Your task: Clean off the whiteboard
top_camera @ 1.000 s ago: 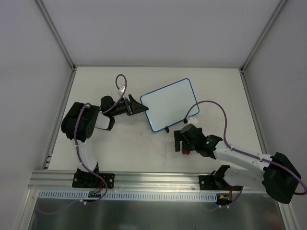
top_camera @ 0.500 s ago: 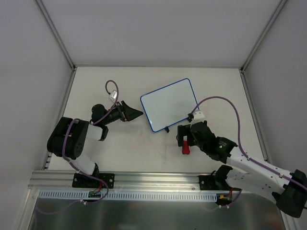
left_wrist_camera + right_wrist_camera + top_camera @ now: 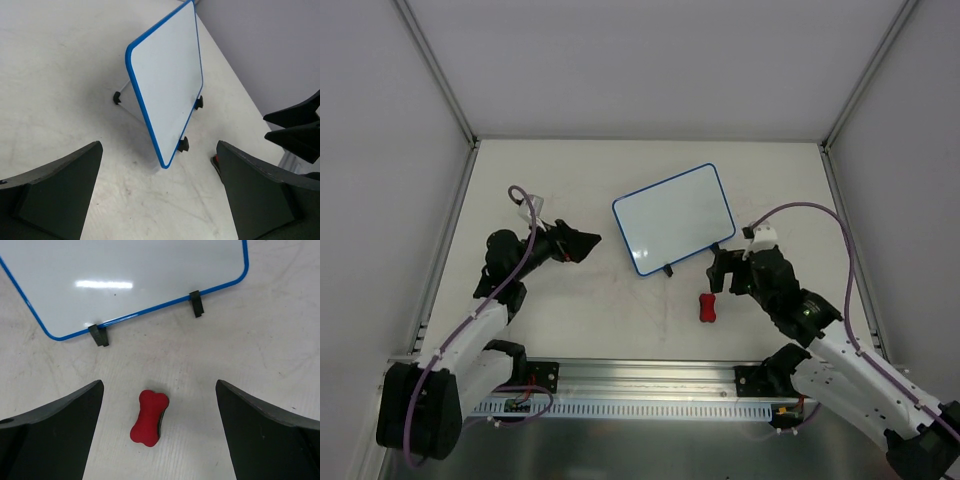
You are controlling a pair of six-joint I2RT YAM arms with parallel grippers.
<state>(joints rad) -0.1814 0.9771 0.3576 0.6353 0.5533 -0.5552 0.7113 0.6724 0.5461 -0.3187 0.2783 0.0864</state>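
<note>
The whiteboard (image 3: pixel 675 218) has a blue frame and two black feet and stands tilted at mid-table; its white face shows no marks. It also shows in the left wrist view (image 3: pixel 167 70) and the right wrist view (image 3: pixel 125 275). The red bone-shaped eraser (image 3: pixel 707 307) lies flat on the table just in front of the board, also in the right wrist view (image 3: pixel 149 417). My right gripper (image 3: pixel 722 270) (image 3: pixel 159 390) is open and empty, raised above the eraser. My left gripper (image 3: pixel 584 242) (image 3: pixel 159 185) is open and empty, left of the board.
Grey walls with metal posts enclose the white table (image 3: pixel 570 170). An aluminium rail (image 3: pixel 640 375) runs along the near edge by the arm bases. Purple cables loop over both arms.
My right gripper has let go of the eraser and drawn back to the right; the eraser now lies on the table. My left gripper has pulled away leftward from the board.
</note>
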